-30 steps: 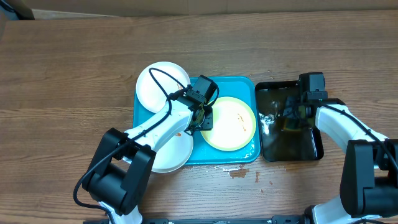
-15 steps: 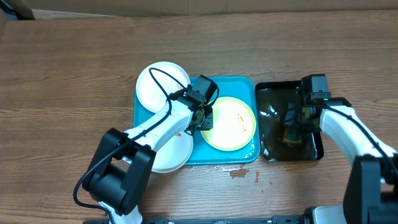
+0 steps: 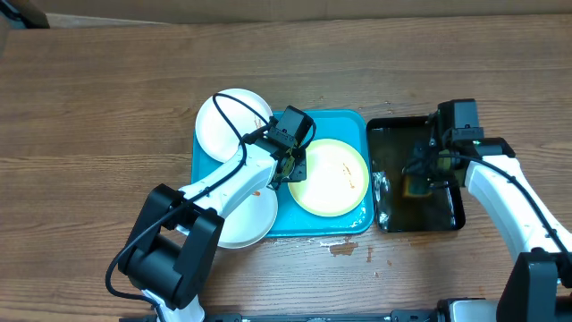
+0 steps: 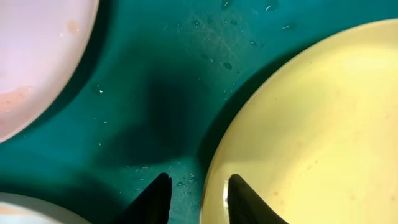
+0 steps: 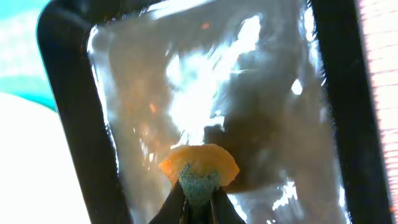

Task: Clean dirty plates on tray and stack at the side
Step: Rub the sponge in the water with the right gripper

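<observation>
The left hand (image 4: pixel 199 186), fingers narrowly parted, straddles the rim of the cream plate (image 4: pixel 311 124), which lies in the turquoise tray (image 4: pixel 155 93). The right hand (image 5: pixel 198 204) pinches an orange sponge (image 5: pixel 199 165) over the liquid in the black tray (image 5: pixel 74 143).

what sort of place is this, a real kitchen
Likely a robot test bench staged for dishwashing, not a kitchen: a wooden table, plates on a blue tray, and a sponge over a black tray of liquid.
</observation>
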Available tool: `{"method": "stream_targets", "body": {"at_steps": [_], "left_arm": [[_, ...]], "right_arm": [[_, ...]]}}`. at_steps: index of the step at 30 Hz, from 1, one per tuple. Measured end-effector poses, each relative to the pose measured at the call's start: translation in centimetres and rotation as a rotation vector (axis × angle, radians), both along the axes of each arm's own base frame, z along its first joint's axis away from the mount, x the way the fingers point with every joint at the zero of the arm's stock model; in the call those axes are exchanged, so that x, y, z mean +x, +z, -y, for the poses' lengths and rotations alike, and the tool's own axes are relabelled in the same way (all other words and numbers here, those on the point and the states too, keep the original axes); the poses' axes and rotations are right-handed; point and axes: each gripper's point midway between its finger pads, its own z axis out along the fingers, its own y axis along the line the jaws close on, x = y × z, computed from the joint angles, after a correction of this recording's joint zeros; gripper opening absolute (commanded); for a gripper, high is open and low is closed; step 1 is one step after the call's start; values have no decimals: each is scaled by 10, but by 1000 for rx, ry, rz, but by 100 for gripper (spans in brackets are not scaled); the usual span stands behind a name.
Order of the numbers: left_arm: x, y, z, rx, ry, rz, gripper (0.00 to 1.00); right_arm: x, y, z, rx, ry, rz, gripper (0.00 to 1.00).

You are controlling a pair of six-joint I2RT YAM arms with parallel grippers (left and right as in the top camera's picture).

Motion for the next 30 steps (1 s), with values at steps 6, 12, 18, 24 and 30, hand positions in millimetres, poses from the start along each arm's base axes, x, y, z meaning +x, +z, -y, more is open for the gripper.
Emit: {"method": "stream_targets", "body": {"at_steps": [6, 12, 18, 24, 30], "left_arm": [[0, -1, -1, 3, 6, 0, 8], [-1, -8, -2, 11, 21, -16, 18], [-2, -10, -3, 16, 28, -23, 22], [-3, -12, -4, 20, 31, -32, 4], [-1, -12, -4, 5, 48, -29, 4]], "right_arm": [[-14, -5, -5, -38, 27, -55, 4], [-13, -5, -2, -80, 27, -49, 4], [-13, -5, -1, -87, 25, -49, 6], [-15, -5, 0, -87, 25, -54, 15], [-7, -1, 0, -90, 25, -26, 4]]}}
